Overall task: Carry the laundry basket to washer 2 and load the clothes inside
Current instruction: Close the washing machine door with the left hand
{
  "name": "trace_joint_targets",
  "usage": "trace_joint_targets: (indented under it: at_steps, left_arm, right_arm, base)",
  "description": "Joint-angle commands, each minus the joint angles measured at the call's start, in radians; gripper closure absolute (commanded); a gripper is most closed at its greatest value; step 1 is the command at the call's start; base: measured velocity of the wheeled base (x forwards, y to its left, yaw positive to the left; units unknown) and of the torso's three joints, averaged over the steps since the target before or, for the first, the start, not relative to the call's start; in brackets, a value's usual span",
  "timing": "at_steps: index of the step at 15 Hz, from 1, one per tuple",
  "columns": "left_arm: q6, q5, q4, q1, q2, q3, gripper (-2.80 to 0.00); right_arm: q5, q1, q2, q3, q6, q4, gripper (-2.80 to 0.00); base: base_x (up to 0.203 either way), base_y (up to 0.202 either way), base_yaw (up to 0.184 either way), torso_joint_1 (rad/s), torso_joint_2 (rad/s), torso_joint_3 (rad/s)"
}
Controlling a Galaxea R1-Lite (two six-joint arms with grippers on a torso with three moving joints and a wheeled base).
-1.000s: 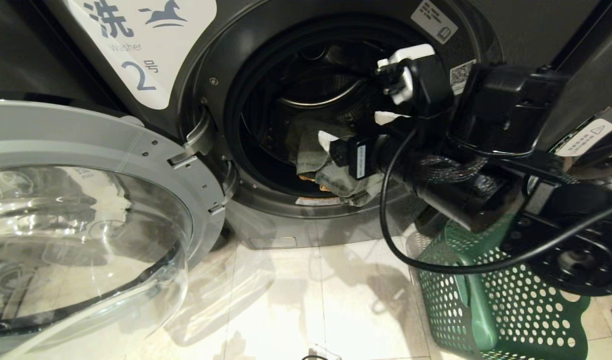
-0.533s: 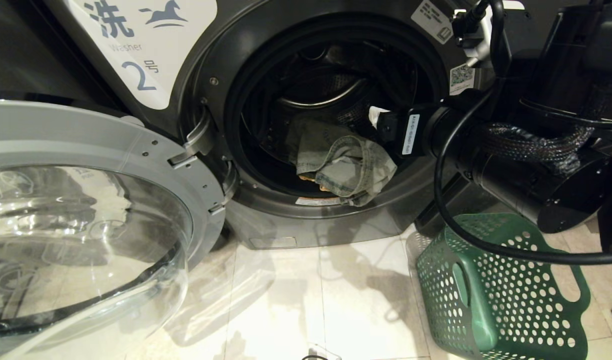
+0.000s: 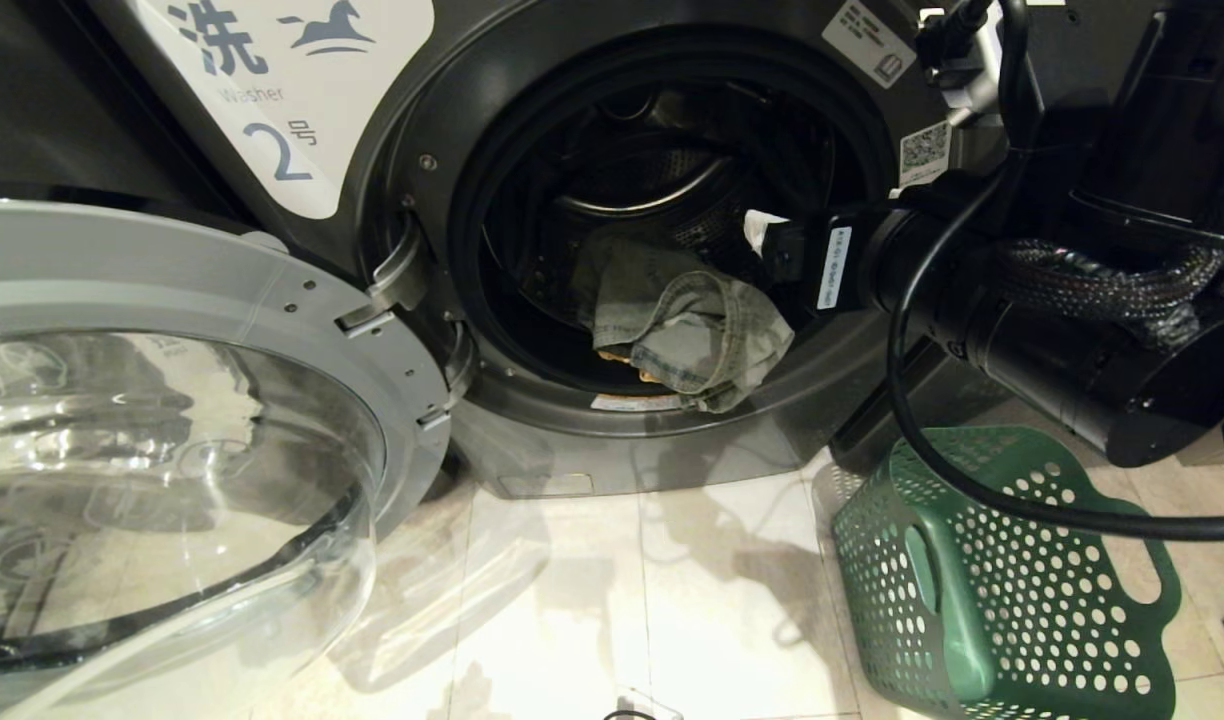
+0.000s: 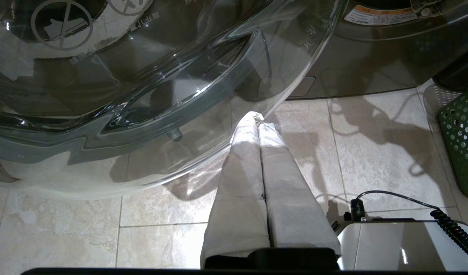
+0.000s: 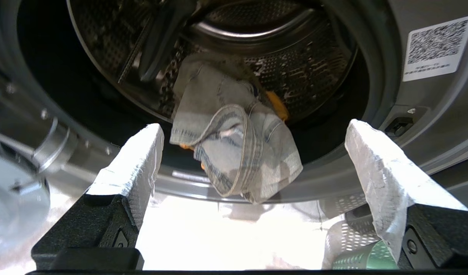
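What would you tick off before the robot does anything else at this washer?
1. Washer door swung open: ok.
2. Right tool open and empty: ok.
3. Grey garment fully inside drum: not ok, its lower edge drapes over the door lip.
4. Yellow garment inside: ok, peeking out beneath the grey one.
5. Pink-red garment loaded: cannot tell, none visible.
6. Basket empty: ok, no clothes seen inside.

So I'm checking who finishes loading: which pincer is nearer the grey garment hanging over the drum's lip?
Right. The right pincer hangs open just outside the drum mouth, facing the grey garment. The left pincer is shut, down beside the open door.
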Motion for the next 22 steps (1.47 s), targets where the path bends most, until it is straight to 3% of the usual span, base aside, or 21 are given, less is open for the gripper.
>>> trace_joint_targets:
  at_steps: [1,4,8,15,22]
  left_arm:
    - [0.000,0.000,0.000,0.000,0.000,0.000,0.00]
    - [0.000,0.000,0.000,0.000,0.000,0.000,0.00]
    - [0.000,0.000,0.000,0.000,0.001,0.000,0.00]
    - [0.000,0.000,0.000,0.000,0.000,0.000,0.00]
    - [0.000,0.000,0.000,0.000,0.000,0.000,0.00]
  right_arm:
    - [0.003,0.014,-0.016,0.018,-0.016,0.000,-2.80]
    - [-0.003,0.027,-0.099,0.033,-0.019,0.041,-2.80]
    - [0.005,0.027,-0.248,0.099,-0.002,0.251,-2.80]
    - [0.039,0.027,-0.269,0.117,0.005,0.259,-2.80]
    - [0.039,0.027,-0.269,0.124,0.006,0.259,-2.80]
  base:
    - [0.000,0.000,0.000,0.000,0.00,0.000]
    - [0.000,0.000,0.000,0.000,0.00,0.000]
    - [0.000,0.000,0.000,0.000,0.00,0.000]
    - [0.000,0.000,0.000,0.000,0.00,0.000]
    - [-0.001,-0.006,0.136,0.002,0.00,0.003]
